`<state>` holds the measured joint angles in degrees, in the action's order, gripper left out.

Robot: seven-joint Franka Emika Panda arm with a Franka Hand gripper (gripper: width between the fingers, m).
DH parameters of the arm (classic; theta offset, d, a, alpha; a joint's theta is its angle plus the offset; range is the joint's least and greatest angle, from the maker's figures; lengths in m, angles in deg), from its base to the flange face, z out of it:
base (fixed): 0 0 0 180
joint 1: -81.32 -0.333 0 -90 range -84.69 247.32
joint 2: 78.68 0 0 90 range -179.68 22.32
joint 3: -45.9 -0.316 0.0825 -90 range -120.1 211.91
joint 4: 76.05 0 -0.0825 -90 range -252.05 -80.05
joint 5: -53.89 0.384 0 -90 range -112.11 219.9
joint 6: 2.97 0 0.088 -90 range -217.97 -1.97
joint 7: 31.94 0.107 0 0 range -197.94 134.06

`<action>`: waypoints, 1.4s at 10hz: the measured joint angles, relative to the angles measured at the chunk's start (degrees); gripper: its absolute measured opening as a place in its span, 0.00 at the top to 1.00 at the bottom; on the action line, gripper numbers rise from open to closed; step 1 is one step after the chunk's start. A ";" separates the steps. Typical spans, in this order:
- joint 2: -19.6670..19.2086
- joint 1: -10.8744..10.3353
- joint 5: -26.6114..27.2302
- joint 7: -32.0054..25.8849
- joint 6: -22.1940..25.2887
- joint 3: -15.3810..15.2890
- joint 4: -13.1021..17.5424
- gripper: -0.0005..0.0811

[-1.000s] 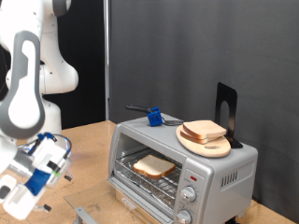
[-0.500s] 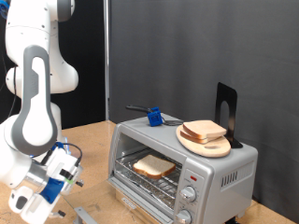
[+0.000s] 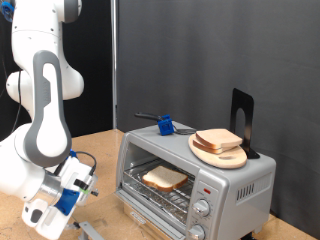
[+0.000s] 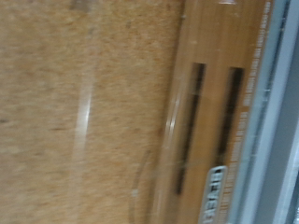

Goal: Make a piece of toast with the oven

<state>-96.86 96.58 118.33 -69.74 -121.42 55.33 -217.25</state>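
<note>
The silver oven (image 3: 238,186) stands at the exterior view's right with its glass door (image 3: 98,232) folded down open. One slice of toast (image 3: 164,178) lies on the wire rack inside. Two more, alike slices lie stacked on a round wooden plate (image 3: 230,159) on top of the oven. My gripper (image 3: 72,205) hangs low at the exterior view's bottom left, just above the table and close to the open door's edge. Its fingers are not clear, and nothing shows between them. The wrist view is blurred: it shows the wooden table (image 4: 65,103) and the door's glass (image 4: 201,112), no fingers.
A blue-handled object (image 3: 164,125) and a black stand (image 3: 241,120) sit on the oven's top. Two round knobs (image 3: 201,208) are on the oven's front. A dark curtain hangs behind. The white arm (image 3: 45,90) fills the exterior view's left.
The arm has come down and moved toward the exterior view's right, bringing the gripper closer to the open oven door. The toast, plate and oven have not moved.
</note>
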 joint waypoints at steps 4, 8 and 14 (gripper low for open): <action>4.24 1.53 -4.32 4.66 13.02 1.61 -0.22 0.00; 10.45 2.15 -5.94 10.32 21.51 3.08 -0.88 0.00; 22.30 0.42 0.83 18.85 19.15 -0.63 -4.88 0.00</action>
<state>-74.56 97.00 119.16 -50.88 -102.27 54.70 -222.13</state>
